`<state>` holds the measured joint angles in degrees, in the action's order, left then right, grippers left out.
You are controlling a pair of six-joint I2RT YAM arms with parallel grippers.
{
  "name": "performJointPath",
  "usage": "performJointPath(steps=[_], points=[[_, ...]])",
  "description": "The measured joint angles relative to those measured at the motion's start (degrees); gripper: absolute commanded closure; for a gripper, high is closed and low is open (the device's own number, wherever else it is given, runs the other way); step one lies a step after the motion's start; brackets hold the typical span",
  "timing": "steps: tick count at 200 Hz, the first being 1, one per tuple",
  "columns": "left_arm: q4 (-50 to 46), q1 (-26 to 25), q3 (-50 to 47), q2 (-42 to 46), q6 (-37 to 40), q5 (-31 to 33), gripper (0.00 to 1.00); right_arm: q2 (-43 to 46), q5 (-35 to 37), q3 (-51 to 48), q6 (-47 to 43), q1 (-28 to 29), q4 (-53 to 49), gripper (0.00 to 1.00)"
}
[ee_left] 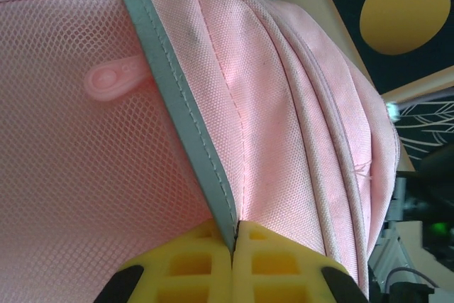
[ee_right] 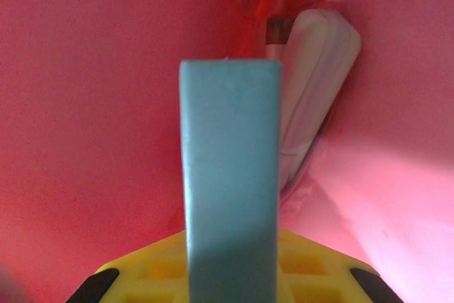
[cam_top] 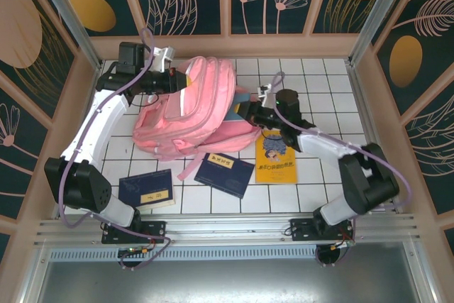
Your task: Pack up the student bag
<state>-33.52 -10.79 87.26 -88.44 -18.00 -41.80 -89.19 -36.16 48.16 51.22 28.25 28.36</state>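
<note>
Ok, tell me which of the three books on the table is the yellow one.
The book farthest right, lying flat with a picture on its cover. The middle book and the left book are both dark blue.

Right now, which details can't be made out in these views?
- The blue-grey slab in the right claw: right wrist view, seen end-on, so its face and identity are hidden.
- The white padded thing inside the student bag: right wrist view, partly behind the slab.
- The title on the yellow book: top view, too small.
</note>
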Motion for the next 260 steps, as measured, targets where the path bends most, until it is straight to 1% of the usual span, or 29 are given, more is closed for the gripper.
performJointPath(steps=[45,72,93,112,125,134,141,152,165,184,195,199,226,260], points=[[0.90,0.39,-0.61,0.00,-0.92,-1.49,1.00,-15.89,0.37,13.22,4.57,5.31,4.11,1.00],[1.66,0.39,-1.36,0.00,-1.44,-1.79,1.00,-25.16,2.36,22.86,5.64,8.52,2.21,1.00],[2.08,0.42,-1.40,0.00,-1.97,-1.95,1.00,-30.56,4.24,28.92,6.62,10.12,0.04,1.00],[2.54,0.42,-1.44,-0.07,-2.43,-1.90,1.00,-34.77,4.87,33.35,7.87,10.45,-0.37,0.97],[2.91,0.42,-1.44,-0.24,-2.69,-1.86,1.00,-37.44,4.87,36.46,8.35,10.43,-0.55,0.94],[3.28,0.46,-1.44,-0.39,-2.89,-1.81,1.00,-38.84,4.85,38.16,8.57,10.43,-0.61,0.88],[3.41,0.48,-1.44,-0.55,-3.08,-1.66,1.00,-39.54,4.85,39.08,8.76,10.43,-0.74,0.81],[3.43,0.57,-1.44,-0.68,-3.19,-1.46,1.00,-40.15,4.81,40.09,8.79,10.43,-0.96,0.69],[3.50,0.68,-1.44,-0.68,-3.28,-1.27,1.00,-40.19,4.81,40.50,8.61,10.43,-1.60,0.58],[3.50,0.72,-1.44,-0.68,-3.28,-0.94,1.00,-39.43,4.85,39.89,7.06,10.21,-1.81,0.36],[3.50,0.74,-1.44,-0.68,-3.28,-0.79,1.00,-37.86,5.07,38.47,5.84,9.99,-2.10,0.32],[3.48,0.79,-1.44,-0.68,-3.28,-0.76,1.00,-37.09,5.27,37.77,5.46,9.94,-2.38,0.28],[3.82,1.46,-1.60,-0.66,-3.34,-0.35,1.00,-31.54,5.38,32.85,1.88,8.52,-4.74,0.25],[6.78,2.89,-4.76,0.15,-4.50,0.42,1.00,-22.40,5.09,25.83,-1.77,5.07,-6.08,0.27]])
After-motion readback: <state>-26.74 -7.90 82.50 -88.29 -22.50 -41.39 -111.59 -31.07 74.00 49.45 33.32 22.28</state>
